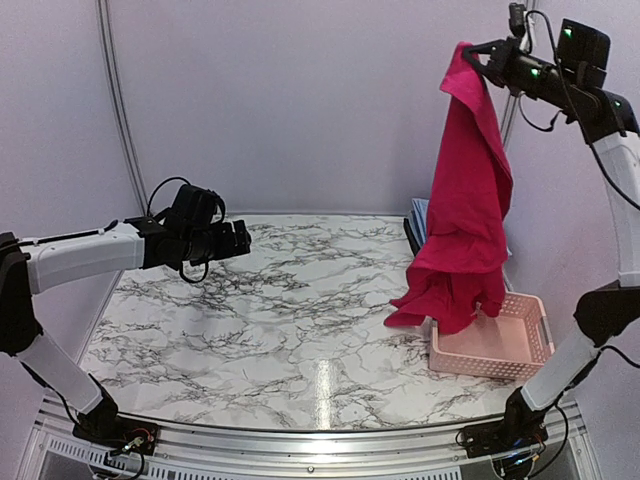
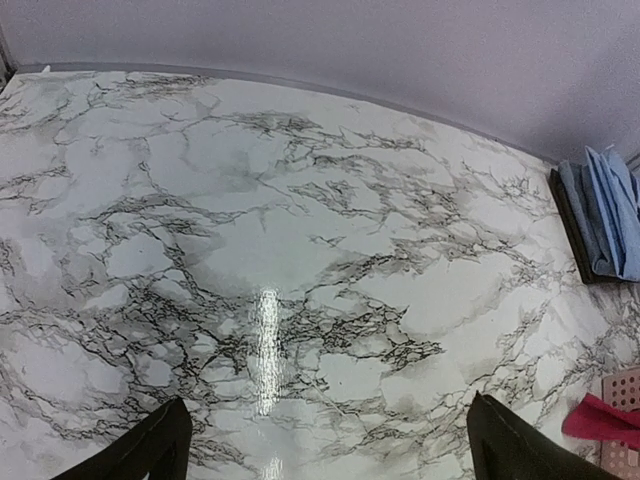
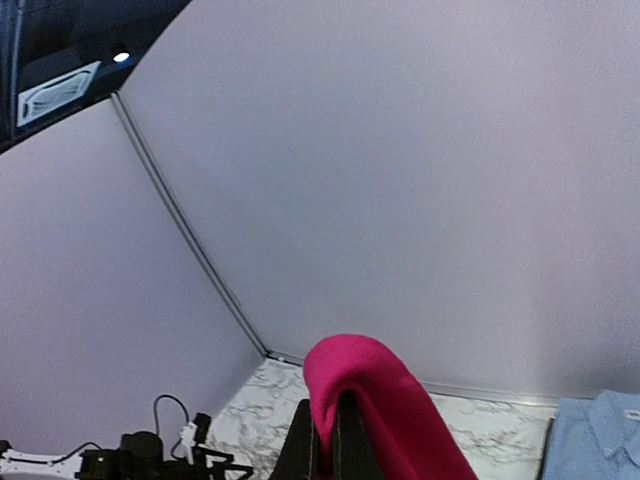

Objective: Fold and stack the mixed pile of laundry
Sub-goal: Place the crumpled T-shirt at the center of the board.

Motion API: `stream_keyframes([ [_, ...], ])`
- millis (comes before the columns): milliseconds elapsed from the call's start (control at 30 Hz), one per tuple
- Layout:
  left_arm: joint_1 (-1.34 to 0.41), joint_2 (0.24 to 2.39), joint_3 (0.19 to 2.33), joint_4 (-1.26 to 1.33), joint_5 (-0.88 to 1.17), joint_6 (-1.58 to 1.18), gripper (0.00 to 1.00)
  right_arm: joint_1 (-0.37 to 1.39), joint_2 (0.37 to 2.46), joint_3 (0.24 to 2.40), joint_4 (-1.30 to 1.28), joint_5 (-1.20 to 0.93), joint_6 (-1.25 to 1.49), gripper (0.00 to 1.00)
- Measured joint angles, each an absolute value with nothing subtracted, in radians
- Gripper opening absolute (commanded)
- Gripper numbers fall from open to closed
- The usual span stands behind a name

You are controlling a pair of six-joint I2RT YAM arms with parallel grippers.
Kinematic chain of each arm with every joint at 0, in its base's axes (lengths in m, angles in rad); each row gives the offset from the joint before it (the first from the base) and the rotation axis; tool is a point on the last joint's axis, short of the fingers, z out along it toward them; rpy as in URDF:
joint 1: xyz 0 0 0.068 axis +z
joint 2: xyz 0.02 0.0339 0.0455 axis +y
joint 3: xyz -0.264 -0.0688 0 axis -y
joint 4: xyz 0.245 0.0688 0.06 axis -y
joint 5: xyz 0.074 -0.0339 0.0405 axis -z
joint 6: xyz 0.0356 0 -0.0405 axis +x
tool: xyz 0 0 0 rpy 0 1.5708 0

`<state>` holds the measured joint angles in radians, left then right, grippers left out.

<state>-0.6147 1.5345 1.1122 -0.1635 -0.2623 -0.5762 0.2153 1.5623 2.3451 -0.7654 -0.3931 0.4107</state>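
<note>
The magenta-red garment (image 1: 465,210) hangs high at the right, its top pinched in my right gripper (image 1: 472,55), which is shut on it. Its lower folds trail over the table's right side and the basket's rim. In the right wrist view the cloth (image 3: 385,410) drapes over the closed fingers (image 3: 300,450). The light blue shirt (image 2: 608,210) lies folded at the far right; its collar (image 3: 600,435) shows in the right wrist view. My left gripper (image 1: 240,240) hovers open over the left of the marble table, its fingertips (image 2: 150,450) wide apart with nothing between them.
A pink lattice basket (image 1: 515,345) stands at the right front of the marble table (image 1: 270,320). A dark flat tray (image 2: 568,225) lies under the blue shirt at the back right. Walls close in behind and at both sides.
</note>
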Motion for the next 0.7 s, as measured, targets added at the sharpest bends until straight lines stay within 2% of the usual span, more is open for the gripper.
stream_keyframes([
  [200,-0.549,1.496,1.115,-0.187,-0.254,-0.592,0.99,0.418,1.813,2.496,-0.443,-0.468,0.556,0.0],
  [333,-0.517,1.461,1.115,-0.196,-0.253,-0.605,0.99,0.583,1.934,2.505,-0.247,-0.482,0.654,0.0],
  [467,-0.5,1.422,1.107,-0.201,-0.254,-0.618,0.99,0.693,1.996,2.503,-0.155,-0.505,0.681,0.0],
  [567,-0.49,1.397,1.089,-0.209,-0.255,-0.624,0.99,0.713,1.995,2.477,-0.152,-0.515,0.656,0.0],
  [600,-0.486,1.388,1.079,-0.21,-0.254,-0.625,0.99,0.706,1.986,2.457,-0.149,-0.516,0.645,0.12],
  [667,-0.482,1.377,1.067,-0.214,-0.249,-0.625,0.99,0.682,1.948,2.371,-0.15,-0.517,0.617,0.55],
  [700,-0.48,1.373,1.062,-0.214,-0.239,-0.623,0.99,0.667,1.913,2.29,-0.155,-0.521,0.592,0.71],
])
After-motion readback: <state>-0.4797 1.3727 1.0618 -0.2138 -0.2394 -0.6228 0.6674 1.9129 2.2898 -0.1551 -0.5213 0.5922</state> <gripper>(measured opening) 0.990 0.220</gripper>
